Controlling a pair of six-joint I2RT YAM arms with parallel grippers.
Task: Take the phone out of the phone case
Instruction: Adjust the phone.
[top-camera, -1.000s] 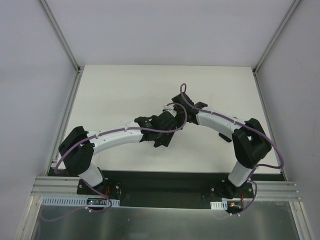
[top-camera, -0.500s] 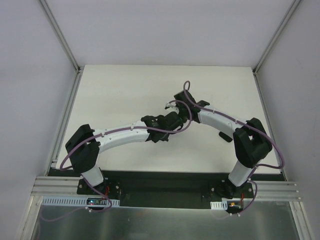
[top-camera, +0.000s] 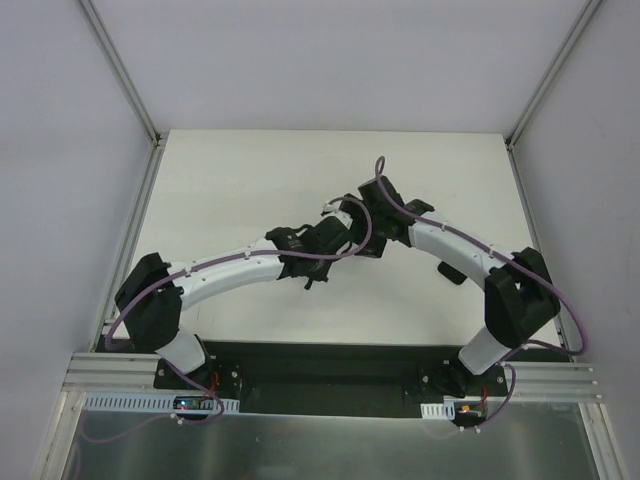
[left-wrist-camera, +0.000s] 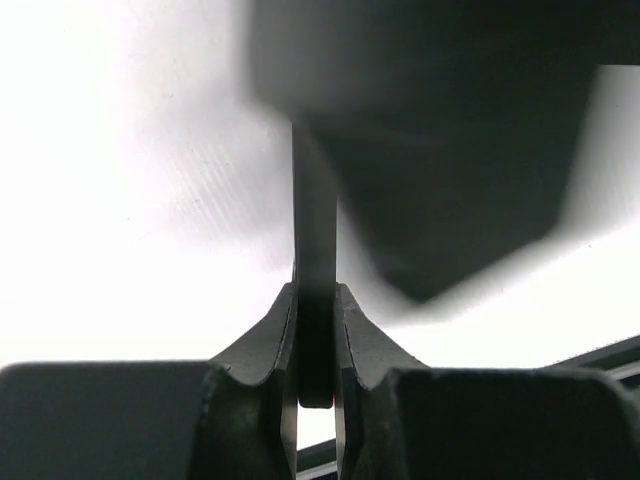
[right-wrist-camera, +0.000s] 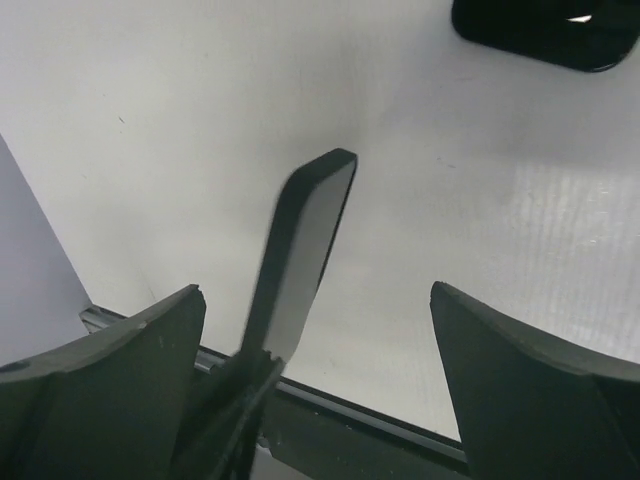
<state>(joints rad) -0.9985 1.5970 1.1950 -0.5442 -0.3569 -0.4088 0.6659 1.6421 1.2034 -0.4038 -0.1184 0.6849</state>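
A thin dark slab with a flat grey face, the phone (right-wrist-camera: 300, 250), stands on edge in the air. My left gripper (left-wrist-camera: 315, 295) is shut on its lower end, a finger pressed to each side of the phone (left-wrist-camera: 313, 220). My right gripper (right-wrist-camera: 315, 290) is open, its fingers wide apart on either side of the phone and touching nothing. On the table beyond lies a black rounded object (right-wrist-camera: 545, 30) that looks like the phone case. In the top view both grippers (top-camera: 338, 228) meet mid-table and hide the phone.
The right gripper's blurred dark body (left-wrist-camera: 440, 150) fills the upper right of the left wrist view, close to the phone. The white table (top-camera: 250, 190) has walls on three sides. A black rail (right-wrist-camera: 400, 425) runs along its near edge.
My left gripper closed on the phone while the right one still held it. The right gripper has now opened wide and let go. Both arms shifted slightly.
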